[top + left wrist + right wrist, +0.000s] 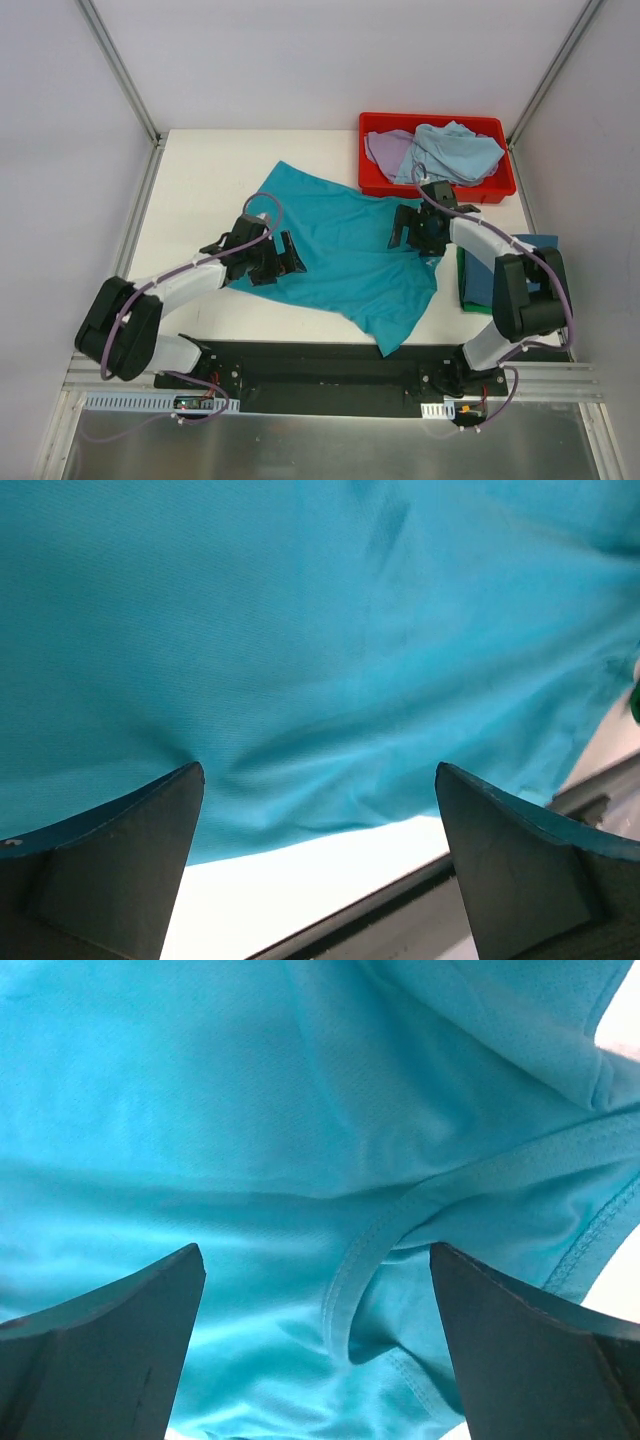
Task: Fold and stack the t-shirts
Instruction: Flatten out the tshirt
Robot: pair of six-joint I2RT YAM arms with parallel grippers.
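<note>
I am holding my left hand [283, 256] and right hand [414, 233] open over the teal t-shirt [345, 250], rumpled in the middle of the surface [205, 180], risking a crooked fold if either pinches one layer.

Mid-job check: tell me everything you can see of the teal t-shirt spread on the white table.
The teal t-shirt lies unfolded and skewed on the white table, one corner pointing far-left, another toward the near edge. Thin knit cloth, softly wrinkled; the right wrist view shows a stitched hem curling over. Its far edge comes close to the red plastic bin. The left gripper and right gripper hang open over its left and right sides.
</note>
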